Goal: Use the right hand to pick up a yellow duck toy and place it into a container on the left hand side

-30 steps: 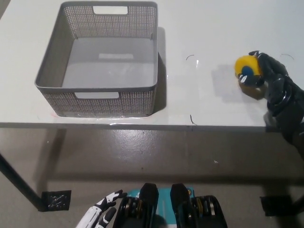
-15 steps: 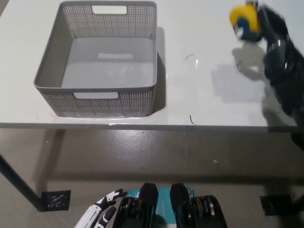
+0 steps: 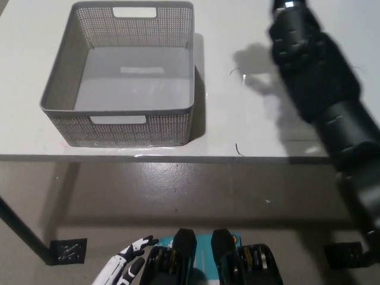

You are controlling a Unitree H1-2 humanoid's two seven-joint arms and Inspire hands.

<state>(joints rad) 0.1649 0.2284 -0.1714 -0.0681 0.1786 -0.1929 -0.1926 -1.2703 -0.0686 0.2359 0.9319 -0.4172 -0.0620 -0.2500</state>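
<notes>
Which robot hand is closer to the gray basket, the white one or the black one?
The right, black one. The right arm reaches over the table just right of the gray basket; its hand is cut off at the top edge. The left hand hangs low, below the table.

- A grey perforated basket (image 3: 65, 83) stands on the white surface (image 3: 237, 127), near its front edge; nothing lies inside it.
- Cut-out handles show in the basket's far and near walls.
- The black right arm (image 3: 332, 113) reaches up across the surface, well to the right of the basket, and runs off the top edge of the picture.
- The right hand itself is out of view; the duck toy cannot be seen.
- The arm's shadow falls on the surface between the arm and the basket.
- The white left hand (image 3: 122, 267) rests low, below the basket and off the surface, over the floor (image 3: 178, 202).
</notes>
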